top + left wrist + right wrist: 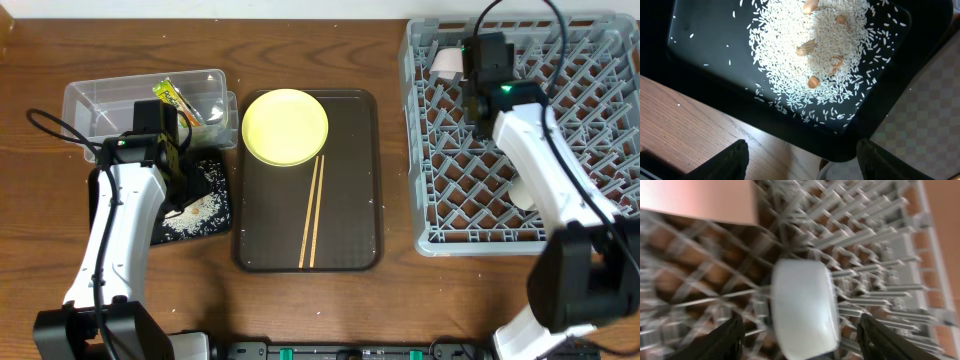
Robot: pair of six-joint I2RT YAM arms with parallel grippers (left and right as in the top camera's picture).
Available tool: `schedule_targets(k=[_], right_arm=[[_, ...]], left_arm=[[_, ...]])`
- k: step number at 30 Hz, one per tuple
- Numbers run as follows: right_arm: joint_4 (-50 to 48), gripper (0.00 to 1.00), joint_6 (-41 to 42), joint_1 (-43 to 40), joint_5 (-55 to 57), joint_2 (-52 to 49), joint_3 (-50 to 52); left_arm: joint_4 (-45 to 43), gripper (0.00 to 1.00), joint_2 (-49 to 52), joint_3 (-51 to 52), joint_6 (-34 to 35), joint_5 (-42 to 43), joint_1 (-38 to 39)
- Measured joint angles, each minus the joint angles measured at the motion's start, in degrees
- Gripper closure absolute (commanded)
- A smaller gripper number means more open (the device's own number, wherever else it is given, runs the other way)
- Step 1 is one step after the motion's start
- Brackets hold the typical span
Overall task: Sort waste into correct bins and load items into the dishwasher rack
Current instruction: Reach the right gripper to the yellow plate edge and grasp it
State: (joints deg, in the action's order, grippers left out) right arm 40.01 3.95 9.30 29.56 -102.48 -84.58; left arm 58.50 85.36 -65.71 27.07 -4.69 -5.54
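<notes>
Right gripper [800, 330], jaws spread, is hovering over the small white cup [805, 305], which is nesting between pegs near the dishwasher rack's [430, 150] eleven o'clock corner, probably for support. Left gripper [802, 157], also spread, is hanging above rice scraps [815, 55] in the black tray [700, 45].

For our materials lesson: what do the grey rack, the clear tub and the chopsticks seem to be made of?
Grey rack: probably moulded plastic, matt; thin uniform lattice ribs.
Clear tub: glossy transparent plastic; the table shows through it.
Chopsticks: likely wood or bamboo, pale tan and dull.
</notes>
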Motion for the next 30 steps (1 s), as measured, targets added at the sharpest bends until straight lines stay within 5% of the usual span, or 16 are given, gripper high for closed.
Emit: schedule_targets(k=[8,13,30], right_arm=[[-1.9,0.27,0.81,3.67,-31.23,3.85,0.0],[-6.49,0.27,2.32,8.74,-40.83,2.58,0.0],[-26.32,0.38,15.67,24.57,-29.73,-18.47,0.0]], left_arm=[[0.0,0.27,0.0,0.0,0.0,0.0,0.0],[0.02,0.27,0.0,0.0,0.0,0.0,0.0],[0.22,0.27,0.0,0.0,0.0,0.0,0.0]])
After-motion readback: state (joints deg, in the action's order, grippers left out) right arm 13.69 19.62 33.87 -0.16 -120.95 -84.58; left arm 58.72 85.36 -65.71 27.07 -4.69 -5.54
